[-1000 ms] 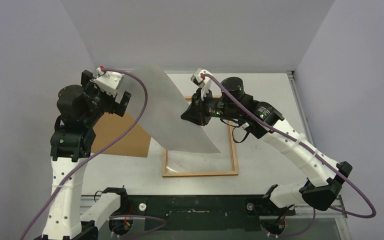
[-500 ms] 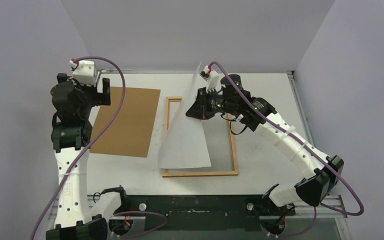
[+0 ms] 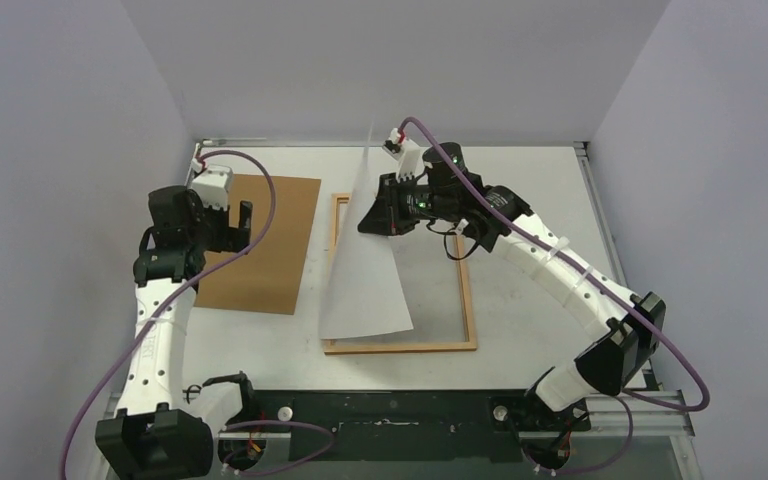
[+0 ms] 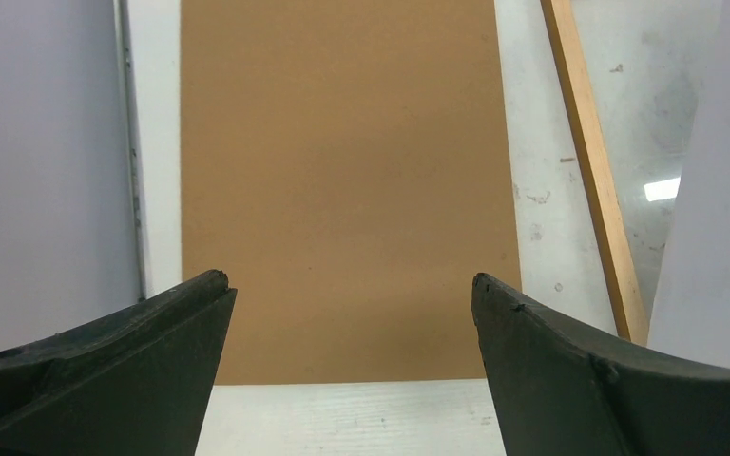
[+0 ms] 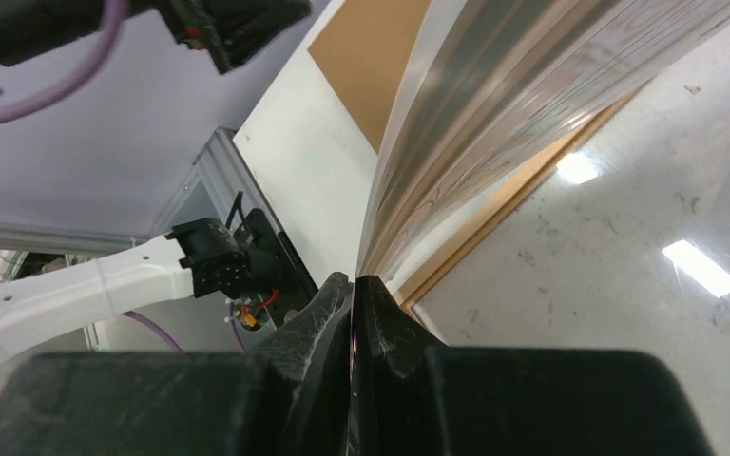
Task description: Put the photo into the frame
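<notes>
Robot lab cell, folks: bare lilac walls just beyond right tool, white tabletop, black mounting plate w/ cabling.

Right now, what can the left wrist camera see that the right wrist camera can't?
Only the left wrist view shows the white back of the large thin paper photo. Only the right wrist view shows the right gripper shut on the photo's edge, plus the photo's striped front. Both show the left gripper, the flat brown fibreboard sheet, the light-brown wooden frame with its clear pane, and the white table.
</notes>
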